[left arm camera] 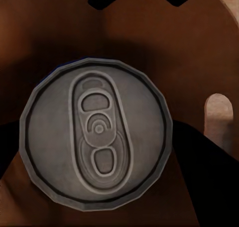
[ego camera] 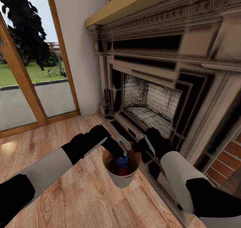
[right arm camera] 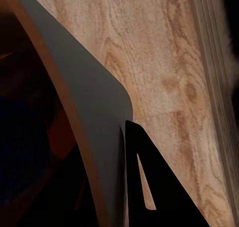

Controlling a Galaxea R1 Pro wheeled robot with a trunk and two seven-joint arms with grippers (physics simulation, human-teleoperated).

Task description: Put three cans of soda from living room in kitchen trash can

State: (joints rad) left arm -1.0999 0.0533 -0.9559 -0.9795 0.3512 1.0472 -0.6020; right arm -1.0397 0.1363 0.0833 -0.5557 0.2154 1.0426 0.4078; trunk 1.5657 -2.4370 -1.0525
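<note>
Though dim, blue can (left arm camera: 97, 137) prob. in bin (ego camera: 124, 183)

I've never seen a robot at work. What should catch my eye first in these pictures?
First, the big ornate dark fireplace that takes up the right half of the head view. On the wooden floor before it, both black arms meet over a small pale bin with a brown inside, where a dark blue soda can sits. The left wrist view looks straight down on that can's grey top, pull-tab and all.
</note>
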